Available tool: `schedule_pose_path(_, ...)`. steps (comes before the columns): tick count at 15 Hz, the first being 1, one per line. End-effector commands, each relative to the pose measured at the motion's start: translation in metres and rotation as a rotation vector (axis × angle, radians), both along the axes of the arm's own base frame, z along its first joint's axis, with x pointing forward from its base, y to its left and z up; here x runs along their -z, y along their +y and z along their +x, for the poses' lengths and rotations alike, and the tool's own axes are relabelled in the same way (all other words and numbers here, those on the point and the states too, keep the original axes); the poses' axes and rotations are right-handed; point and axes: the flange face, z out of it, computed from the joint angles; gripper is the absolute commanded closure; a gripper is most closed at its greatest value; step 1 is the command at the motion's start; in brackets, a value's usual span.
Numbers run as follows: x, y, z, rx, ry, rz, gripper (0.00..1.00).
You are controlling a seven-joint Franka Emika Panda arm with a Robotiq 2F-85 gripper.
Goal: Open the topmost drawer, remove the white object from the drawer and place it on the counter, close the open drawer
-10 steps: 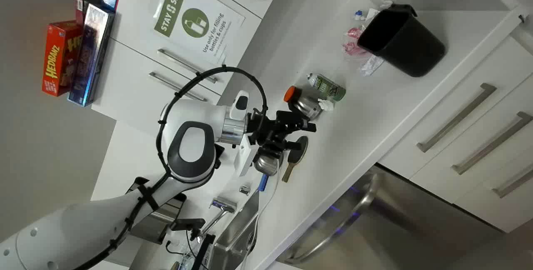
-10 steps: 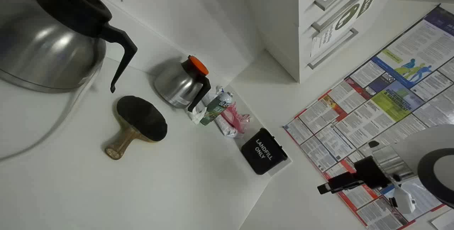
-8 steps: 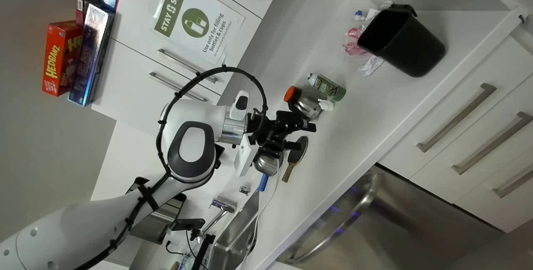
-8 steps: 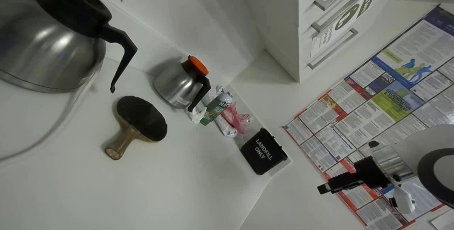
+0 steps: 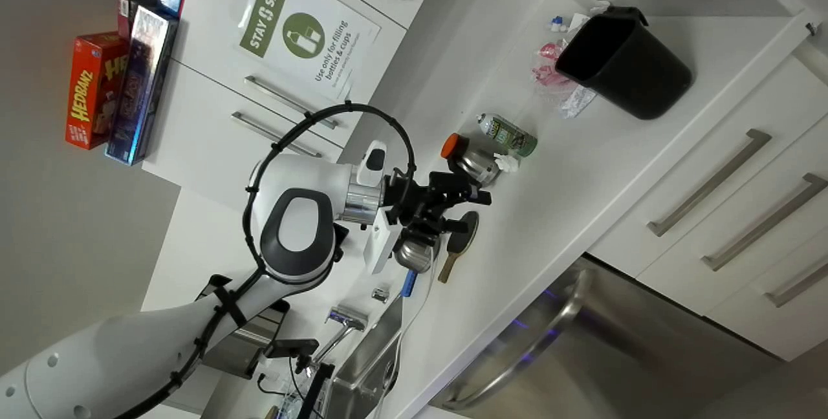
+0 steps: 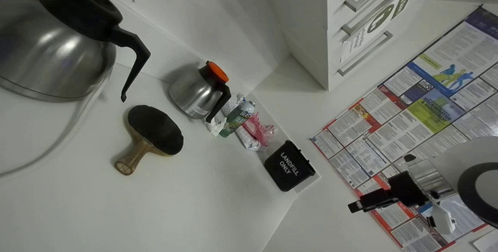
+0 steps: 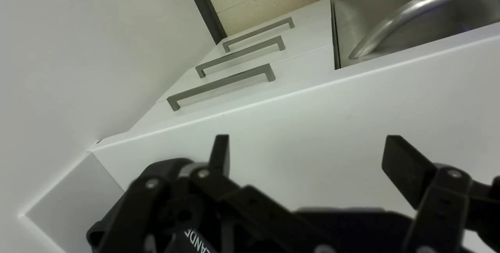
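Wide, white-fronted topmost drawer (image 7: 234, 96) with a long brushed-metal bar handle (image 7: 218, 84), closed below the edge of the smooth pale-grey table (image 7: 332, 112). Over the table, the black two-fingered hand (image 7: 306, 153) is widely spread, well apart from the drawer.

In an exterior view, the pale white-grey counter (image 6: 210, 209) carries a large round silvery metal pot (image 6: 58, 57) with a black collar and handle, partly out of view. Near it lies a black-faced paddle (image 6: 155, 129) with a wooden handle. Farther along stands a smaller silvery pot (image 6: 194, 92) with an orange lid, crumpled white paper (image 6: 216, 127) between it and a green-and-white spray can (image 6: 236, 119) (whether they touch is hard to tell). A pink plastic bag (image 6: 260, 129) sits near a black bin (image 6: 281, 177) lettered LANDFILL ONLY. The black gripper (image 6: 353, 207) hangs before a multicoloured wall poster (image 6: 435, 110).
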Motion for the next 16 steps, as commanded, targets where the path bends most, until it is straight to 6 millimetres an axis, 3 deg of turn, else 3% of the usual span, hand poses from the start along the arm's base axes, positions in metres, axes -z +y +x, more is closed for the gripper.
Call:
schedule_pose_path(1, -0.002, -0.013, 0.005, 0.038, -0.010, 0.026, 0.00)
schedule_pose_path(7, 0.007, -0.098, 0.010, 0.281, -0.095, 0.188, 0.00)
schedule_pose_path(11, 0.036, -0.158, 0.007, 0.395, -0.135, 0.353, 0.00)
schedule_pose_path(16, 0.084, -0.206, 0.000, 0.425, -0.227, 0.553, 0.00)
